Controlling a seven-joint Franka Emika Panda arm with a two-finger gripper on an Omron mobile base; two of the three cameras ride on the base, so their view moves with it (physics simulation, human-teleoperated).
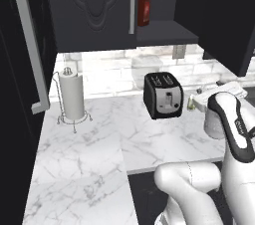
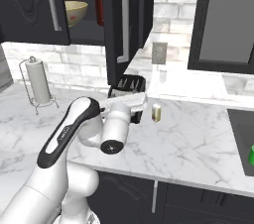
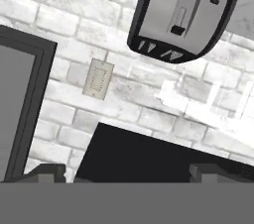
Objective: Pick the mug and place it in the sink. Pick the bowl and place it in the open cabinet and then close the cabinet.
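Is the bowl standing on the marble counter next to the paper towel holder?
No, the bowl sits on the shelf inside the open cabinet, above the counter.

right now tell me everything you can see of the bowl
The bowl is wide and round, olive-gold to tan outside with a lighter rim and a pale inside that shows a faint reddish mark. It looks glazed, like ceramic. It sits upright on the inner shelf of the open cabinet, framed between the two dark doors, with a red bottle to its right; whether they touch cannot be told. Its left part is hidden behind the left door. Nothing grips it.
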